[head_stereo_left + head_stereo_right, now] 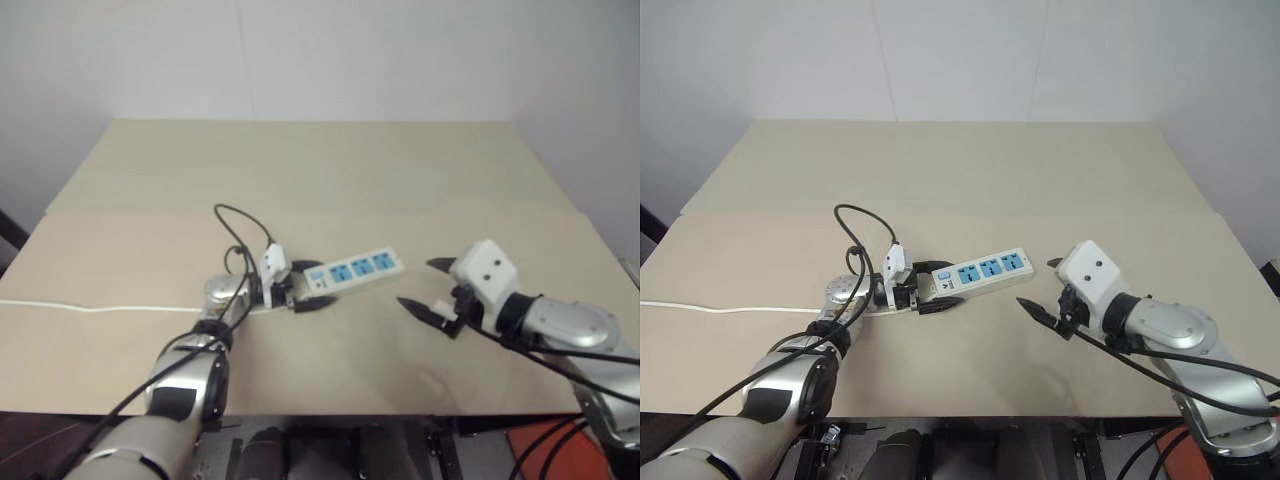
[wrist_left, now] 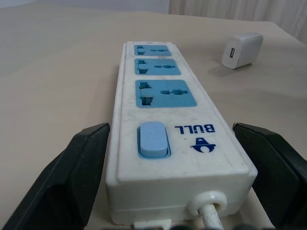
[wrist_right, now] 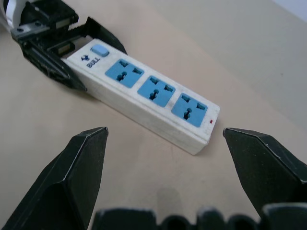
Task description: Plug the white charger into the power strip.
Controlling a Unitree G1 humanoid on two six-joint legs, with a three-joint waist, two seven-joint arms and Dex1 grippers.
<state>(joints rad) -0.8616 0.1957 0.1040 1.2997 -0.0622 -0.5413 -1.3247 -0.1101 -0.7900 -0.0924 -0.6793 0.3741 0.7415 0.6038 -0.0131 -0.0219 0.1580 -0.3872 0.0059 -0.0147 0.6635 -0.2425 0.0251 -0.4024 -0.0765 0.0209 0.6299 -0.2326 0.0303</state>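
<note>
White charger (image 2: pixel 242 50) sits on the surface beyond the power strip's (image 2: pixel 163 96) far end, nearer my right gripper (image 1: pixel 415 282), spread empty; my left gripper (image 1: pixel 305 285), also spread, straddles its switch end.

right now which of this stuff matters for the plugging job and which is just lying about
Job: long white power strip with blue sockets; small white cube charger; open left tool straddling the strip's switch end; open right tool.
Just there: beige table.
</note>
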